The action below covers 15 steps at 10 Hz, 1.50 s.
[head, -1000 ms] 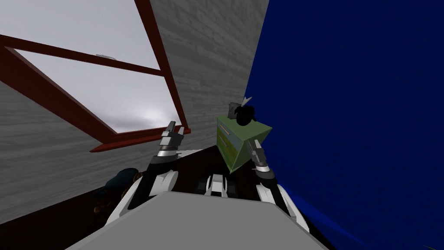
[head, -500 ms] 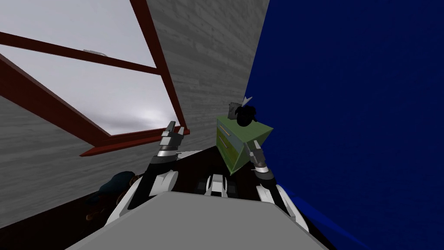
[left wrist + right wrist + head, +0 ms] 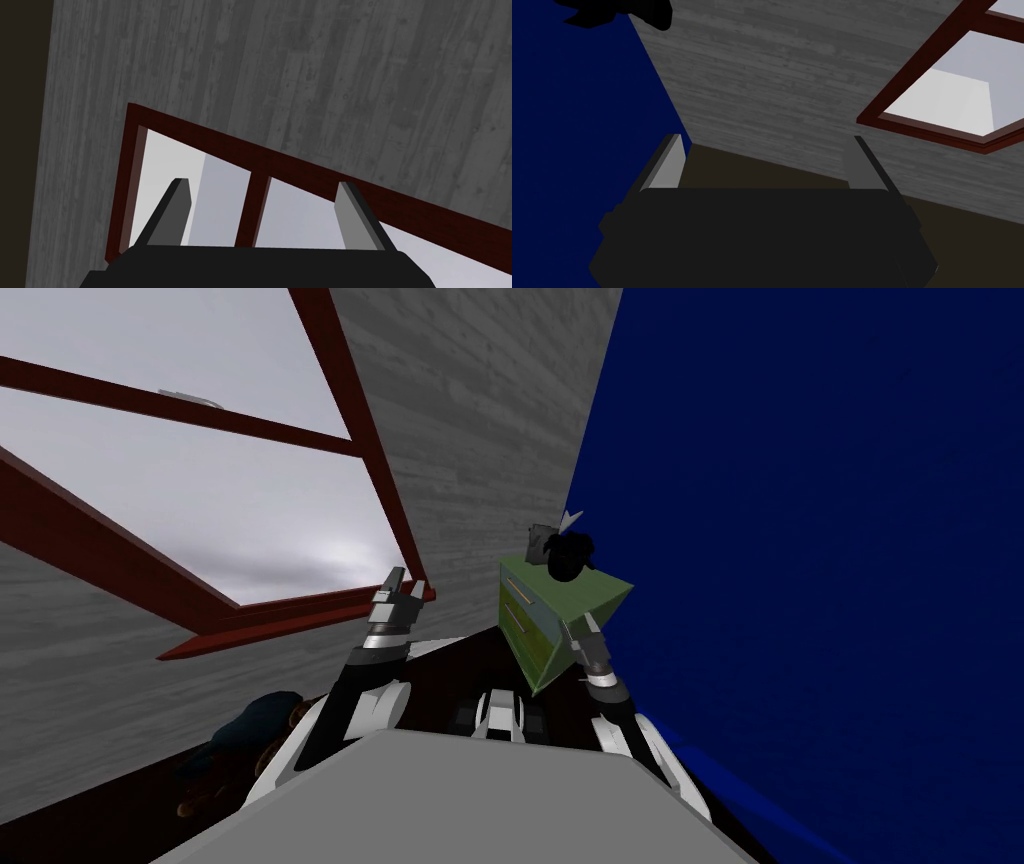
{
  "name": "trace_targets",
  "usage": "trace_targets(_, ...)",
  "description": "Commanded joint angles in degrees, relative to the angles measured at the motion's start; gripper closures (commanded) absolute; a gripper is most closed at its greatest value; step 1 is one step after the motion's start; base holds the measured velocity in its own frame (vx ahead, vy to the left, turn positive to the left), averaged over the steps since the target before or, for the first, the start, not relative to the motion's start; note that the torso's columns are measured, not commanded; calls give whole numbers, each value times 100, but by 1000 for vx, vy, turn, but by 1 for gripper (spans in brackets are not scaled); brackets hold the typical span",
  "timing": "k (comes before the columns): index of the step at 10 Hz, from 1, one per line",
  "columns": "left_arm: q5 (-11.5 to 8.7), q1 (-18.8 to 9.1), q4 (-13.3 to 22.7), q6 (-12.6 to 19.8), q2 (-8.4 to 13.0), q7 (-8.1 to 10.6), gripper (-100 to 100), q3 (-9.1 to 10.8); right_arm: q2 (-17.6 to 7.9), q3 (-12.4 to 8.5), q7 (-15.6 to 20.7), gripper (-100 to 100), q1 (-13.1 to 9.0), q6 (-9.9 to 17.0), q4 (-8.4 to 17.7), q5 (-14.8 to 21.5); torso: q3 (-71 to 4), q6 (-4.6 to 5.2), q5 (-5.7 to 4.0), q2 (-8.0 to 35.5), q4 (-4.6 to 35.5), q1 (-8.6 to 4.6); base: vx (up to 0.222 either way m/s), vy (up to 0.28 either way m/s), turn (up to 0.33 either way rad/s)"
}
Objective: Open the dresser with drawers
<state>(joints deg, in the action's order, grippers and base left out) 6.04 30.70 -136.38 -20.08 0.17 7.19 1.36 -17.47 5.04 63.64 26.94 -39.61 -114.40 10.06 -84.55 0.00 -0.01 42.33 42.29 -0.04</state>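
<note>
Right gripper (image 3: 572, 633) has crept nearer the green boxy dresser with drawers (image 3: 535, 630), seemingly short of its handles (image 3: 517, 587); its fingers stand apart, as do those of the left gripper (image 3: 392, 581).

I counted one green dresser (image 3: 560, 610) with two handles (image 3: 517, 587) showing on its front. Two things sat on top of it: one black lump (image 3: 568, 556) and one small grey piece (image 3: 540, 542). There was one red-framed window (image 3: 345, 408) and one dark blue bundle (image 3: 245, 723) on the floor. I had two grippers, left gripper (image 3: 262, 185) and right gripper (image 3: 764, 140), each with two fingers spread apart.
</note>
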Motion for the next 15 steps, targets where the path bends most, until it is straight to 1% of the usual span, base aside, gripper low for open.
trace_targets(1, 0, 1, 0, 0, 0, 0, 0, 0, -69, 31, 429, -100, -14, -62, 131, 100, -3, 1, 1, -8, -1, 5, 65, 36, -30)
trace_targets(2, 0, 0, 0, 0, 0, 0, 0, 0, -69, 31, 507, -100, -14, -62, 131, 100, -3, 0, 2, -5, -1, 7, 24, 20, 1)
trace_targets(3, 0, 0, 0, 0, 0, 0, 0, 0, -138, 61, 721, -100, -30, -114, 259, 196, 4, 0, 1, 6, 2, 1, 60, 27, -47)
trace_targets(4, 0, 0, 0, 0, 0, 0, 0, 0, -138, 61, 875, -100, -30, -114, 259, 196, -1, 1, 0, -5, 0, 3, 66, 27, -30)
trace_targets(5, 0, 0, 0, 0, 0, 0, 0, 0, -138, 61, 948, -100, -30, -114, 259, 196, -5, 0, 1, -9, -2, 3, 34, 17, 5)
trace_targets(6, 0, 0, 0, 0, 0, 0, 0, 0, -208, 91, 1163, -100, -48, -164, 393, 291, 0, 0, 0, 0, 0, 1, 68, 34, -49)
trace_targets(7, 0, 0, 0, 0, 0, 0, 0, 0, -208, 91, 1317, -100, -48, -164, 393, 291, -3, 1, 1, -9, -1, 6, 67, 39, -32)
trace_targets(8, 0, 0, 0, 0, 0, 0, 0, 0, -208, 91, 1387, -100, -48, -164, 393, 291, -4, 0, 2, -7, -2, 8, 30, 20, 6)
trace_targets(9, 0, 0, 0, 0, 0, 0, 0, 0, -280, 120, 1602, -100, -67, -212, 532, 385, 2, 0, 0, 3, 1, 1, 70, 29, -53)
trace_targets(10, 0, 0, 0, 0, 0, 0, 0, 0, -280, 120, 1763, -100, -67, -212, 532, 385, -3, 1, 0, -8, -1, 3, 68, 34, -25)
trace_targets(11, 0, 0, 0, 0, 0, 0, 0, 0, -280, 120, 1822, -100, -67, -212, 532, 385, -4, 0, 1, -7, -2, 4, 27, 17, 10)
trace_targets(12, 0, 0, 0, 0, 0, 0, 0, 0, -353, 150, 2046, -100, -87, -259, 675, 477, 3, 0, 0, 4, 1, 0, 53, 28, -45)
trace_targets(13, 0, 0, 0, 0, 0, 0, 0, 0, -353, 150, 2187, -100, -87, -259, 675, 477, 0, 1, 0, -4, 0, 3, 63, 35, -29)
trace_targets(14, 0, 0, 0, 0, 0, 0, 0, 0, -353, 150, 2252, -100, -87, -259, 675, 477, -4, 0, 2, -7, -2, 7, 36, 17, 4)
trace_targets(15, 0, 0, 0, 0, 0, 0, 0, 0, -427, 179, 2468, -100, -108, -304, 820, 568, 0, 0, 1, 0, 0, 1, 67, 28, -47)
